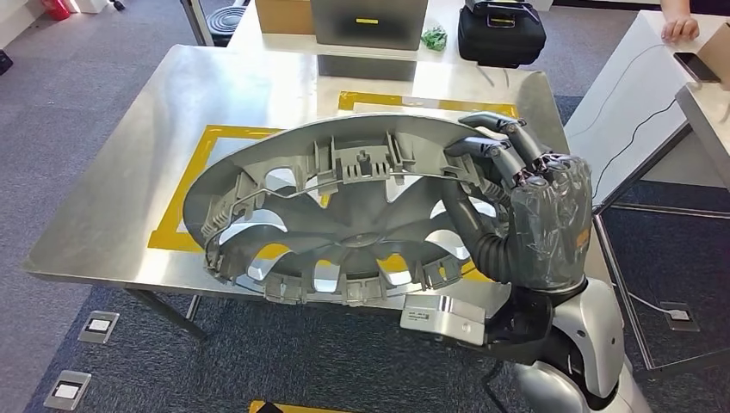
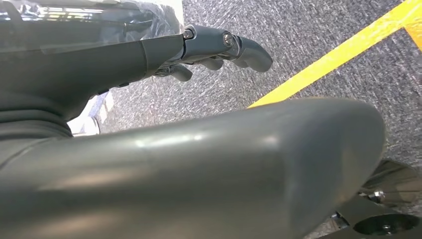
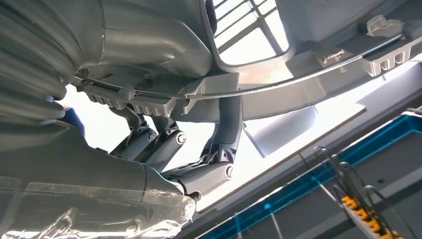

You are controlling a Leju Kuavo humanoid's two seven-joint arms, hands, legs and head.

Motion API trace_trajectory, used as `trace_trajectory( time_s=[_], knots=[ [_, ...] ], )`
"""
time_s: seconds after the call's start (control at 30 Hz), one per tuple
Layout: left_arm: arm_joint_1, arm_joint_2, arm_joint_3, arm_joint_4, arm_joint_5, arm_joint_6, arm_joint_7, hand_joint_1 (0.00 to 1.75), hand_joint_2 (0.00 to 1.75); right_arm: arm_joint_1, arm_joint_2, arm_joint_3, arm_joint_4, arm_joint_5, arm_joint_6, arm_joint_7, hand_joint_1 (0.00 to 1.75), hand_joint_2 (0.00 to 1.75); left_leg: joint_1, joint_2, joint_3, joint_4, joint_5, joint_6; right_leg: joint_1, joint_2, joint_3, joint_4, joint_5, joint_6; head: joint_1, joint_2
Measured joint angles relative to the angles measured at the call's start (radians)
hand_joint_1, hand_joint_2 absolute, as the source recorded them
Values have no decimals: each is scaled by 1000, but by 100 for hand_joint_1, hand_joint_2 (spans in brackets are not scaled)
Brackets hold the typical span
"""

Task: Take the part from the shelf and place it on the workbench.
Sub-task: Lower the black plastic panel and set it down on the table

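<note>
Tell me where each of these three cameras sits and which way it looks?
Head view: high on the body, looking down at the steel workbench and grey wheel cover in the right hand.
Left wrist view: behind the left hand, facing carpet.
Right wrist view: behind the right hand, facing the cover's rim.
Head and right wrist share the cover.

Grey wheel cover (image 1: 344, 215) — yellow-taped steel workbench (image 1: 129, 172)
</note>
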Motion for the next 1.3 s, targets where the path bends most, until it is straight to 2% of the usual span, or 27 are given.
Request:
trace_trajectory(
  time_s=[0.23,0.57,0.93,1.3],
  knots=[
    [-10,-1,-3,0,-18,-17,5,0,175,-48,0,-17,52,-19,51,35,175,175,0,1,2,-1,4,4,0,0,0,0,3,12,0,0],
    [-46,-8,-25,-2,-52,-47,8,0,175,-201,17,-20,260,-48,141,91,175,175,0,1,4,-6,12,1,0,-1,0,1,7,12,0,0],
    [-58,-27,-29,-2,-56,-64,1,0,175,-381,30,-24,566,-86,221,167,175,175,0,1,4,-6,13,1,0,-1,-1,1,7,12,0,0],
    [-46,-37,-29,-1,-51,-67,-1,0,175,-476,29,-32,847,-131,227,194,175,175,0,0,4,-6,13,1,0,-2,-1,1,7,12,0,0]
  ],
)
